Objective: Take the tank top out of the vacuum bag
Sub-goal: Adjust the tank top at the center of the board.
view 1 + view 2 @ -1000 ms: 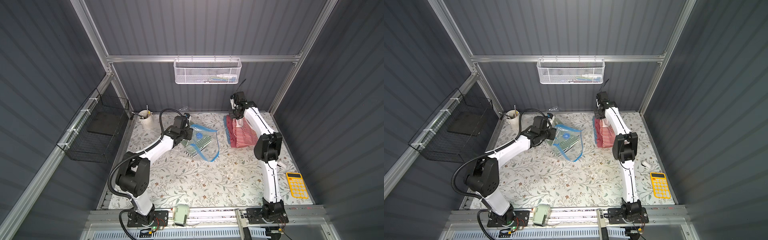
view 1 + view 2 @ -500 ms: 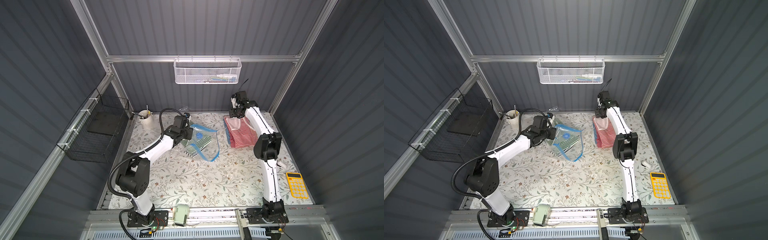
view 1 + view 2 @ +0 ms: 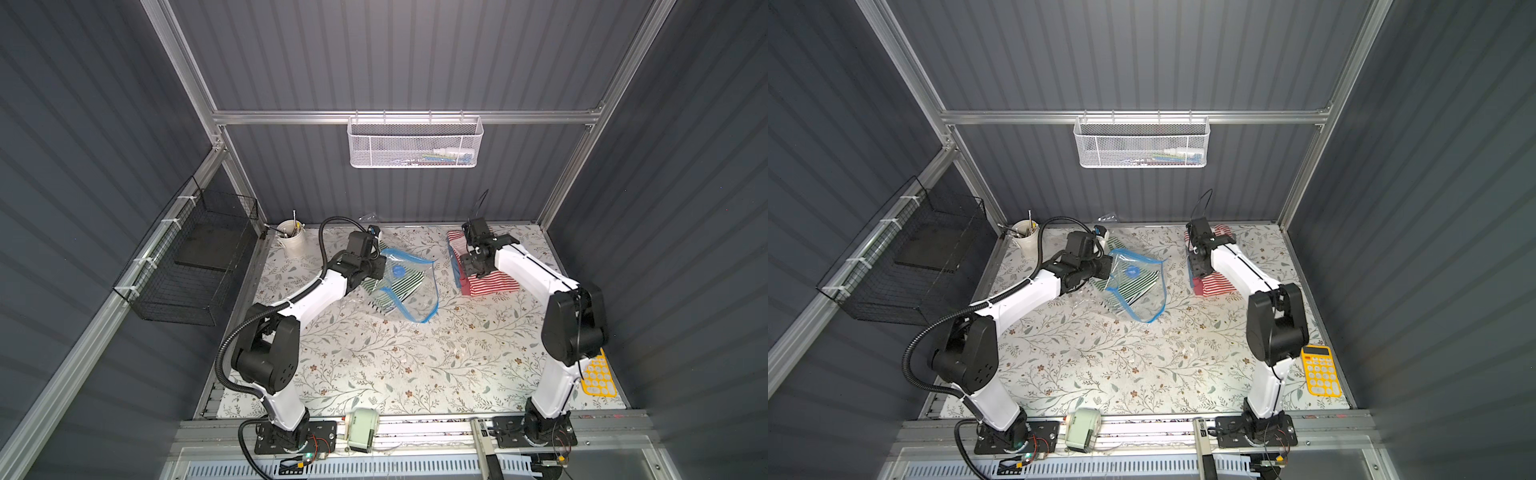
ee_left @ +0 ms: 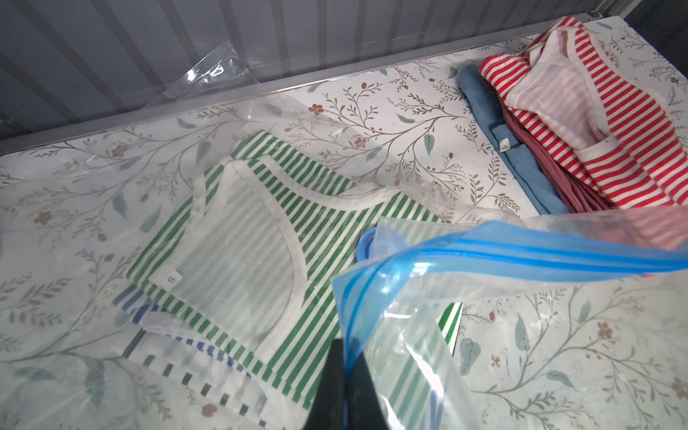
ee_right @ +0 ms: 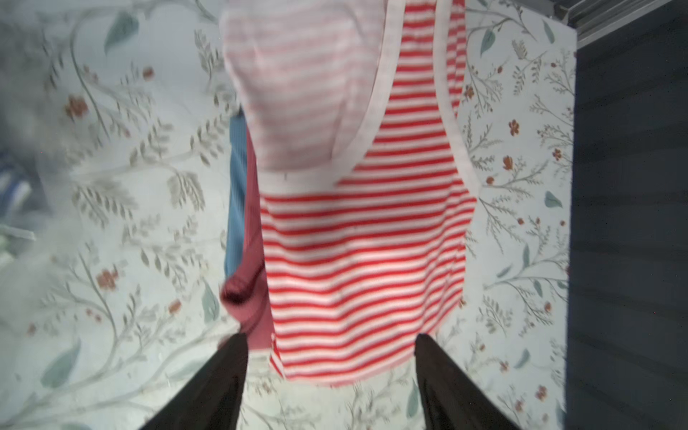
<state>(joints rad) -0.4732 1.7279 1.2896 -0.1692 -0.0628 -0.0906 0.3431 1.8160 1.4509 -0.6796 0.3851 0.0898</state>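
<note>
1. the vacuum bag [image 3: 409,286] is lying on the far middle of the table [image 3: 395,365]. its blue zip strip [image 4: 521,257] is curling up off the surface along its right and near edges, and its mouth is gaping.
2. the left gripper [image 4: 344,366] is pinching the bag's plastic right at the blue strip, jaws pressed together on it, and is holding that edge lifted.
3. a green striped tank top [image 4: 260,208] is lying flat inside the bag under the clear film. a blue striped piece [image 4: 193,357] is peeking out from beneath its edge, and the round blue valve cap [image 3: 399,271] is sitting over it.
4. the bag's far film is reaching up against the back wall [image 4: 149,56].
5. the right gripper [image 5: 329,338] is hanging with its fingers spread wide, gripping nothing, just above the near hem of a red striped tank top [image 5: 357,242].
6. that top is resting on a pile at the far right with a blue garment [image 4: 521,167] and a dark red one [image 5: 253,305].
7. a strip of floral surface is showing between the bag's right edge and the pile, and a wide stretch is running from the bag to the near edge.
8. a white cup [image 3: 293,243] is standing in the far left corner, and a yellow calculator [image 3: 1320,370] is lying by the near right edge.
</note>
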